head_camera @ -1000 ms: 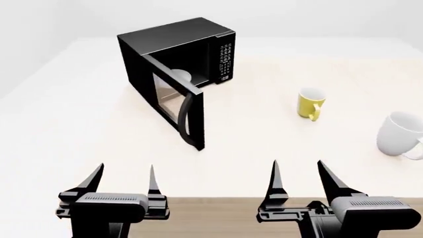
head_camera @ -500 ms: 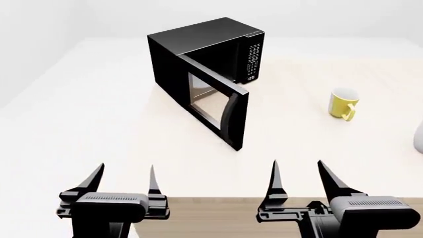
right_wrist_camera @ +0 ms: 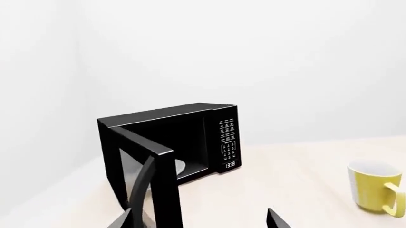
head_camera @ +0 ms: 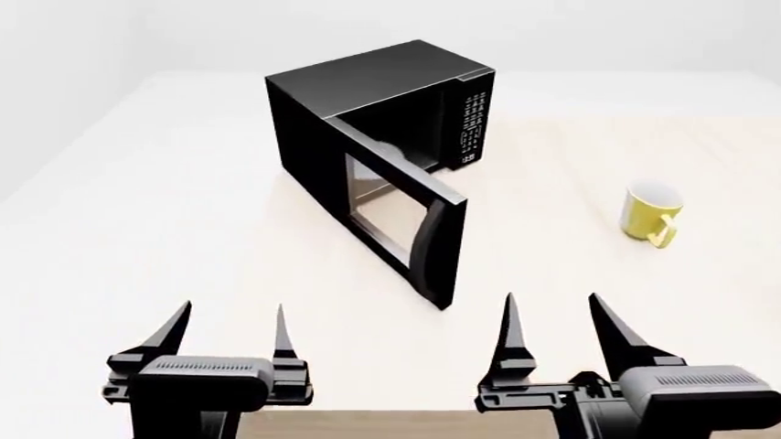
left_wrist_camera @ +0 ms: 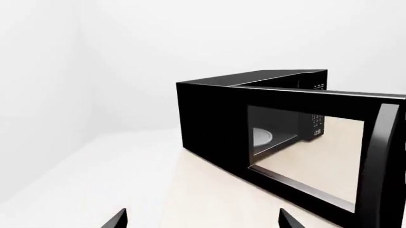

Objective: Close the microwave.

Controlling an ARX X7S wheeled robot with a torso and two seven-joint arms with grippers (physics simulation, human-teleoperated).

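The black microwave (head_camera: 366, 87) stands on the table at centre back, its windowed door (head_camera: 397, 215) swung wide open toward me, the curved handle (head_camera: 427, 247) at the door's free edge. The button panel (head_camera: 474, 128) faces right. A white plate (left_wrist_camera: 263, 137) shows inside in the left wrist view. The microwave also shows in the right wrist view (right_wrist_camera: 190, 137). My left gripper (head_camera: 230, 329) is open and empty, near the table's front edge, left of the door. My right gripper (head_camera: 555, 325) is open and empty, just in front and right of the door's free edge.
A yellow mug (head_camera: 650, 215) stands on the table to the right of the microwave, also in the right wrist view (right_wrist_camera: 375, 192). The pale table (head_camera: 183, 238) stretches wide on the left. White walls lie behind.
The view has moved closer to the table and the microwave sits a little nearer and lower in the head view. The white mug at far right has left the view. Both grippers keep their pose.
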